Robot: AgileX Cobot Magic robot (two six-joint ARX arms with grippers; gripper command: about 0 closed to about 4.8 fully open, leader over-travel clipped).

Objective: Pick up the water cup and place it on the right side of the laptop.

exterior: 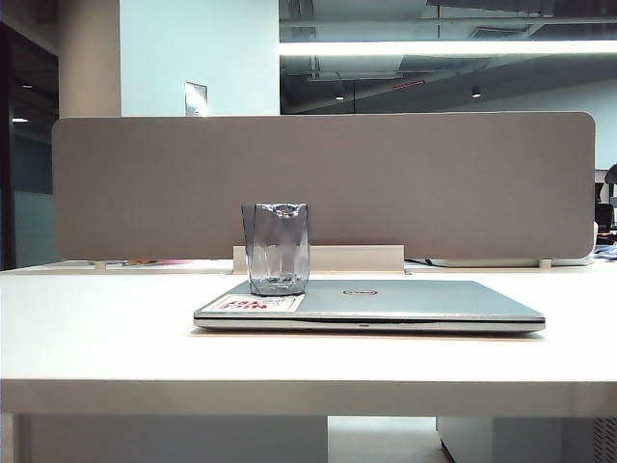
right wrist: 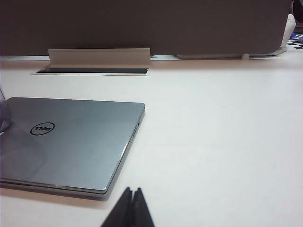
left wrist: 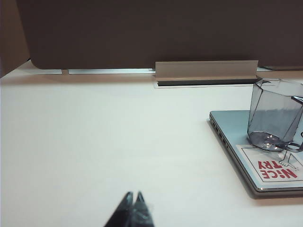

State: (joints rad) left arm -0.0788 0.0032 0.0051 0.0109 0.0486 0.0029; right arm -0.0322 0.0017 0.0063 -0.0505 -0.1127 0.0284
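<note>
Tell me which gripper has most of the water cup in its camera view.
The left gripper: its wrist view shows most of the water cup on the laptop. The right gripper sees only the cup's edge.

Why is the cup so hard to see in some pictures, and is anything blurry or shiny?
Exterior view: the see-through water cup blends into the grey divider, and a ceiling light glares brightly. Left wrist view: the white table looks washed out, and the shut left gripper is blurry. Right wrist view: the laptop lid has a soft sheen, and the shut right gripper is blurred.
</note>
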